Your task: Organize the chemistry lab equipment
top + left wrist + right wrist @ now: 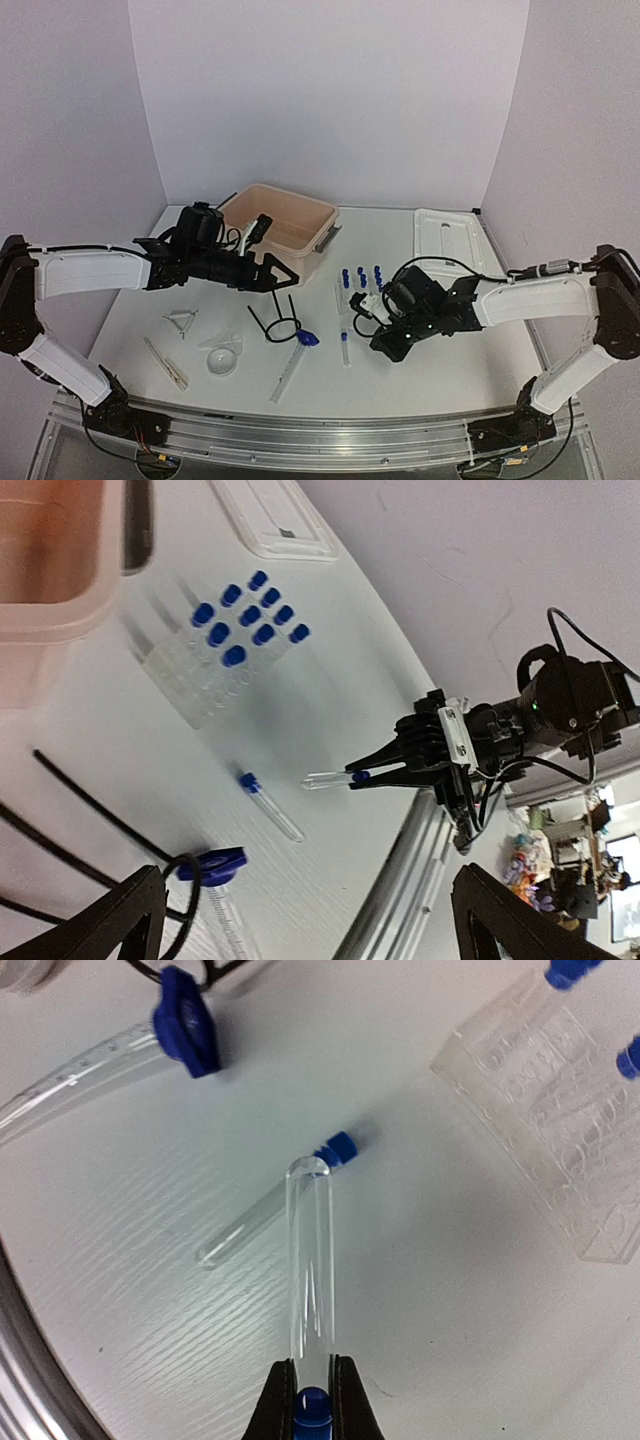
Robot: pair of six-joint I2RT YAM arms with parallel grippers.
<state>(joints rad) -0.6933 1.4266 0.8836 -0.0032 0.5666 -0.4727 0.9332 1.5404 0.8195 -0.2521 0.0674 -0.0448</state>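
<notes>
My right gripper is shut on the blue-capped end of a small clear tube, held just above the table in front of the clear tube rack, which holds several blue-capped tubes. Another tube lies flat below the held one. My left gripper is open and empty, above the black wire ring stand. A long clear blue-tipped piece lies beside the stand. The clear funnel and wooden clamp lie at the front left.
The beige tub stands at the back behind my left arm. The white lid lies at the back right. A small white triangular piece lies left of the ring stand. The table's front rail runs close below.
</notes>
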